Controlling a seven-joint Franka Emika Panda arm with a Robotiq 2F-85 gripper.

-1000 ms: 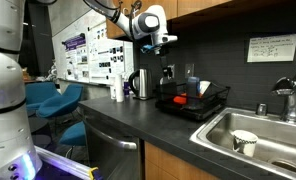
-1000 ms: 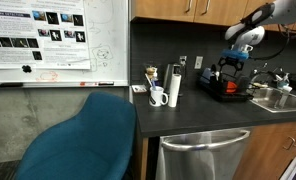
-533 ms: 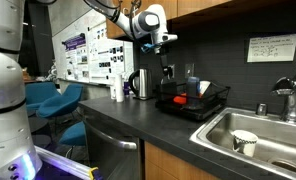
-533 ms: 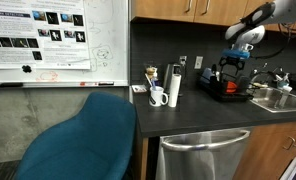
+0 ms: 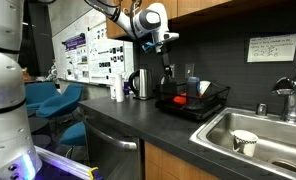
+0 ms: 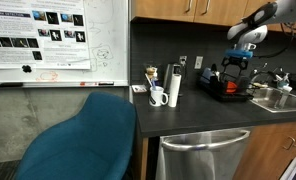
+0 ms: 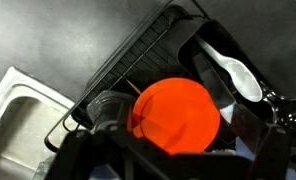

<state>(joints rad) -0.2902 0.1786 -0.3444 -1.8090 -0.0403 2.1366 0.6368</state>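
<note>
Orange plate is sitting in the black rack | white spoon is lying near it | gripper is hanging above, wide open, holding nothing

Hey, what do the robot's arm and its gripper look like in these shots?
The arm is white, built of rounded segments with dark bands at the joints, as both exterior views show. The gripper at its end is black and blocky. In the wrist view its two dark fingers show along the bottom edge. No markings can be made out, but dark cables can.
</note>
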